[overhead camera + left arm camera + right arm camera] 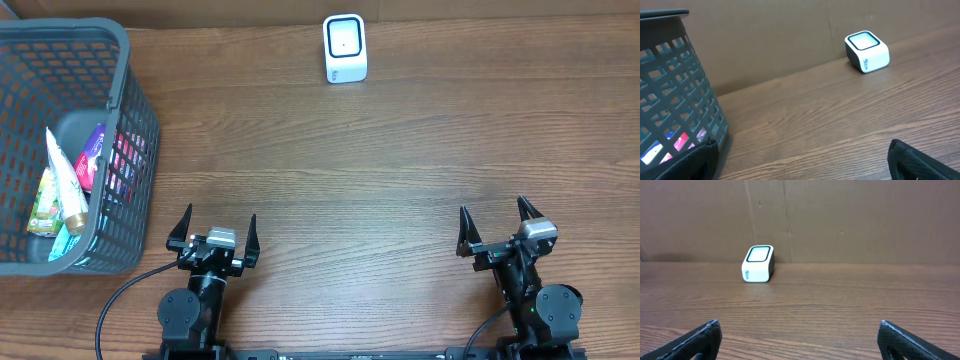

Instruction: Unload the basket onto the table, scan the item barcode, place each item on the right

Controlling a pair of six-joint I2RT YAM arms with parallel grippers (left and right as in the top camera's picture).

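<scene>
Wooden table (pixel 400 170): both pincers, left (pixel 218 228) and right (pixel 497 222), gape wide, empty; scanner (pixel 345 48) far ahead, basket (pixel 125 150) beside the left.

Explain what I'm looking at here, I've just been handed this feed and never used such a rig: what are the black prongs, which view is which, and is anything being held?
The top view looks down on a wooden table. The black prongs near its lower edge are two robot arms' grippers: the left gripper and the right gripper, both open and holding nothing. The other two pictures come from cameras on each wrist, so the dark shapes at their bottom corners are that arm's own fingers. On the table: a grey mesh basket at the left holding tubes and packets, and a small white scanner at the far edge. No item is picked up yet.
</scene>
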